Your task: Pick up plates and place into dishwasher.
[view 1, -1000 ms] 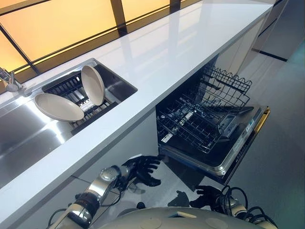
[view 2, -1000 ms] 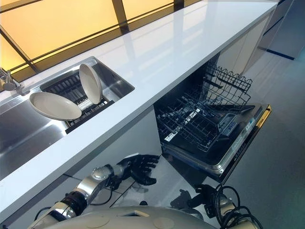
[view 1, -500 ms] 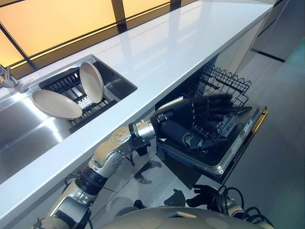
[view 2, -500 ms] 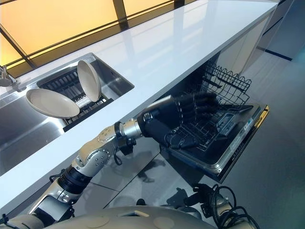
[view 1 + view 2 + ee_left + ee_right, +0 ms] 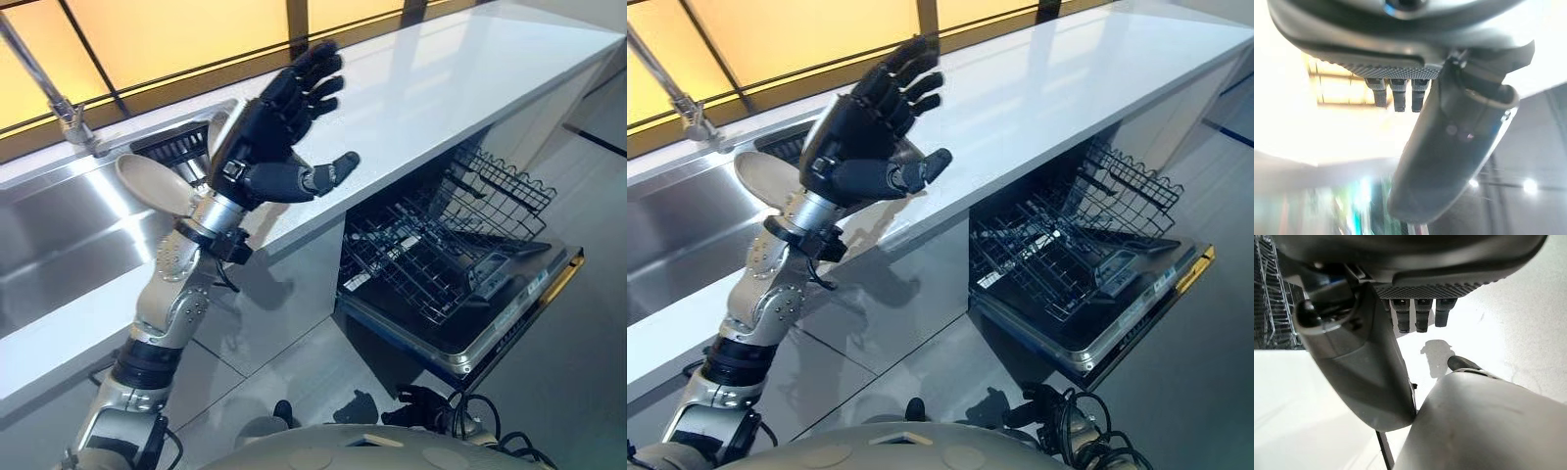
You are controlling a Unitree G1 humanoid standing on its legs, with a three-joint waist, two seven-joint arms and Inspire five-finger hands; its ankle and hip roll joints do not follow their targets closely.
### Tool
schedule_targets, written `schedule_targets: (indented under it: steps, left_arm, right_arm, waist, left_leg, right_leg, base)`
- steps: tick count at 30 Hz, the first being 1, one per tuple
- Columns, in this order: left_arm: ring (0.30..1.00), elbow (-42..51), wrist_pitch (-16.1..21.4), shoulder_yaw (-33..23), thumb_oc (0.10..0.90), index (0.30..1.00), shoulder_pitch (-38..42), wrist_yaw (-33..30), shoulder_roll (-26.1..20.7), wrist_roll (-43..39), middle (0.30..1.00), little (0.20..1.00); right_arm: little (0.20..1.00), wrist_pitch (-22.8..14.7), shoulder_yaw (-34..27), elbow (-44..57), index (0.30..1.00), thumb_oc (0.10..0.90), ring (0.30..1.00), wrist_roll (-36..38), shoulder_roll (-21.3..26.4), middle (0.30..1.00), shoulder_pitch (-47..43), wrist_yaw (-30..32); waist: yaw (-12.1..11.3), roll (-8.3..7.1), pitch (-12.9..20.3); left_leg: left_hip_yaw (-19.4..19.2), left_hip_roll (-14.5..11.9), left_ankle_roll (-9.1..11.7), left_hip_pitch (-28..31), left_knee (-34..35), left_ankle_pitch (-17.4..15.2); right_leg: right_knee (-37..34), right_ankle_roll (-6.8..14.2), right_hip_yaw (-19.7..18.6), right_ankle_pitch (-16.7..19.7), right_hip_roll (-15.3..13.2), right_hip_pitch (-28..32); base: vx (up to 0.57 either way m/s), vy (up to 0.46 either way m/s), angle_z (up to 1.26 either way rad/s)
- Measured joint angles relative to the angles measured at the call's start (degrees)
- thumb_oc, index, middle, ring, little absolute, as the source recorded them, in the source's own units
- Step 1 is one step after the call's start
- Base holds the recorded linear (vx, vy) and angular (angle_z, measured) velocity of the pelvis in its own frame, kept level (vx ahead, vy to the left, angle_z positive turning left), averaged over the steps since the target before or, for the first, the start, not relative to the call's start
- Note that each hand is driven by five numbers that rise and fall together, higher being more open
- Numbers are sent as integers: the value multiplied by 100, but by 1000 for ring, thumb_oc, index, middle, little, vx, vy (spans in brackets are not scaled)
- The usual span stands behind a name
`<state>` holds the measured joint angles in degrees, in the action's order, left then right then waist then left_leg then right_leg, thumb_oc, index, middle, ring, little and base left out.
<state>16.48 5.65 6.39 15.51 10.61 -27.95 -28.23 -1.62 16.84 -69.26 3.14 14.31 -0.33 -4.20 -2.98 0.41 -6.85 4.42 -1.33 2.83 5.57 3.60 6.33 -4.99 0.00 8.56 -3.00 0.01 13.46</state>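
The fingers of the left hand are straight and a little spread, with the thumb standing out to the side – they hold nothing. The hand is raised in the upper middle of the frame, palm turned to the right, above the front part of the white counter. In the left wrist view the thumb and the short row of fingers also stand free, with only bright light past them.

Just behind the hand and its wrist are the plates. One beige plate shows at the left of the wrist, tilted, and the edge of a second plate shows just behind the palm – the hand covers most of it. Both are in the steel sink at the left of the frame, by a dark rack. A tap rises in the upper left corner. The silver arm goes from the lower left up across the counter edge and stands between the viewer and the plates.

At the right middle of the frame the dishwasher stands open under the counter, its door down and its wire basket pulled out, with no plate in it.

The right hand shows low at the bottom right, near the floor; in its wrist view the thumb and fingers look relaxed and hold nothing.
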Motion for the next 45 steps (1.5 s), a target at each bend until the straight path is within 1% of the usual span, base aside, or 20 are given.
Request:
schedule_targets:
  steps: [1,2,4,5,6,8,9,10,11,13,16,19,22,24,26,30,32,36,37,45]
  left_arm:
    - [900,-9,51,-56,800,900,2,-147,-178,376,900,900]
    - [900,-30,99,-104,800,900,-12,-298,-373,730,900,900]
    - [900,-77,128,-241,800,900,-51,-461,-735,1251,900,900]
    - [900,-157,214,-282,800,900,-96,-579,-978,1532,900,900]
    - [900,-249,224,-400,800,900,-159,-679,-1371,1840,900,900]
    - [900,-505,275,-510,800,900,-164,-854,-1879,2322,900,900]
    - [900,-727,363,-577,800,900,-164,-938,-2108,2529,900,900]
    - [900,-922,389,-669,800,900,-167,-1042,-2262,2719,900,900]
    - [900,-1133,424,-746,800,900,-174,-1178,-2401,2945,900,900]
    - [900,-1405,457,-858,800,900,-204,-1352,-2533,3326,900,900]
    - [900,-1778,601,-858,800,900,-212,-1455,-2880,3752,900,900]
    - [900,-2038,726,-858,800,900,-214,-1516,-3013,3891,900,900]
    - [900,-2291,855,-839,800,900,-214,-1520,-3036,4069,900,900]
    - [900,-2428,866,-830,800,900,-213,-1520,-3084,4169,900,900]
    - [900,-2669,931,-737,800,900,-208,-1520,-3261,4405,900,900]
    - [900,-2920,963,-340,800,900,-199,-1345,-3692,4651,900,900]
    - [900,-3072,986,-144,800,900,-199,-1110,-3853,4860,900,900]
    - [900,-3241,1050,25,800,900,-199,-769,-4033,5072,900,900]
    - [900,-3322,1085,29,800,900,-199,-707,-4049,5096,900,900]
    - [900,-3558,1085,7,800,900,-242,-487,-4151,5204,900,900]
  right_arm:
    - [900,2,-14,-11,900,800,900,-1,12,900,-23,-6]
    - [900,3,-31,-43,900,800,900,-5,34,900,-54,-10]
    - [900,2,-39,-113,900,800,900,-8,112,900,-85,-20]
    - [900,-7,-67,-178,900,800,900,-17,156,900,-114,-37]
    - [900,-18,-80,-241,900,800,900,-33,227,900,-169,-92]
    - [900,-23,-87,-243,900,800,900,-32,290,900,-195,-120]
    - [900,-19,-91,-226,900,800,900,-33,313,900,-190,-122]
    - [900,-16,-122,-220,900,800,900,-32,326,900,-233,-122]
    - [900,4,-148,-204,900,800,900,-31,337,900,-229,-120]
    - [900,15,-268,-197,900,800,900,-32,350,900,-201,-121]
    - [900,17,-310,-186,900,800,900,-41,348,900,-161,-139]
    - [900,14,-309,-144,900,800,900,-50,339,900,-165,-167]
    - [900,14,-306,-89,900,800,900,-121,321,900,-204,-264]
    - [900,15,-302,-26,900,800,900,-201,317,900,-194,-284]
    - [900,25,-268,-6,900,800,900,-221,305,900,-188,-341]
    - [900,73,-244,30,900,800,900,-220,304,900,-165,-357]
    - [900,119,-248,50,900,800,900,-220,305,900,-156,-367]
    - [900,175,-251,66,900,800,900,-219,307,900,-171,-389]
    - [900,189,-251,66,900,800,900,-220,311,900,-180,-394]
    - [900,239,-258,62,900,800,900,-216,316,900,-176,-410]
  waist:
    - [4,15,-52]
    - [-56,62,-114]
    - [-161,162,-216]
    - [-236,225,-213]
    - [-298,302,-215]
    - [-301,354,-224]
    - [-291,373,-212]
    - [-276,390,-211]
    - [-266,408,-200]
    - [-217,436,-182]
    - [-198,438,-168]
    - [-119,423,-141]
    - [-15,410,-130]
    - [27,406,-86]
    - [35,382,-5]
    - [92,340,81]
    - [93,331,102]
    - [74,307,147]
    - [35,306,148]
    - [-21,302,146]
  left_leg:
    - [66,11,8,-70,-98,-7]
    - [149,21,23,-142,-211,-19]
    - [172,12,25,-152,-294,-77]
    - [160,0,51,-162,-296,-117]
    - [94,-28,34,-185,-297,-127]
    - [36,-26,5,-197,-265,-106]
    - [7,-22,-20,-193,-214,-79]
    - [-12,-7,-29,-193,-196,-70]
    - [-24,15,-99,-187,-142,-18]
    - [-34,71,-138,-158,-48,17]
    - [-140,113,-205,-11,143,75]
    - [-177,183,-251,3,145,44]
    - [-275,222,-292,71,146,12]
    - [-311,227,-305,80,147,-1]
    - [-415,220,-313,72,148,-24]
    - [-448,229,-332,70,150,-41]
    - [-503,233,-339,69,156,-50]
    - [-551,230,-351,-26,148,-42]
    - [-562,232,-353,-25,148,-41]
    - [-552,234,-356,-30,150,-41]
  right_leg:
    - [13,-3,-1,-2,-10,-3]
    - [25,-37,-9,-23,-4,-6]
    - [163,-99,-56,-65,2,-45]
    - [248,-103,-113,-81,-2,-119]
    - [334,-88,-180,-89,-8,-205]
    - [410,-51,-213,-80,-34,-287]
    - [453,-43,-223,-82,-46,-319]
    - [481,-24,-246,-94,-73,-365]
    - [510,-19,-266,-95,-92,-400]
    - [497,16,-262,-93,-155,-407]
    - [493,82,-313,-105,-212,-368]
    - [490,131,-333,-122,-287,-361]
    - [489,165,-365,-137,-331,-320]
    - [492,177,-406,-138,-340,-326]
    - [503,192,-503,-128,-342,-390]
    - [508,207,-564,-119,-356,-417]
    - [511,216,-619,-113,-361,-439]
    - [590,221,-634,-110,-364,-582]
    - [601,223,-633,-110,-371,-589]
    - [603,230,-618,-108,-375,-603]
  base:
    - [29,54,35]
    - [49,84,28]
    - [68,145,3]
    - [79,214,-23]
    - [69,214,-23]
    - [61,220,-15]
    - [61,220,-12]
    - [65,217,-12]
    - [84,230,-6]
    - [108,216,-3]
    - [96,147,-8]
    - [101,134,-4]
    - [87,104,-7]
    - [54,67,-12]
    - [57,64,-22]
    - [47,49,-10]
    - [39,34,-9]
    - [39,10,-6]
    - [37,-10,-9]
    - [13,-7,-1]
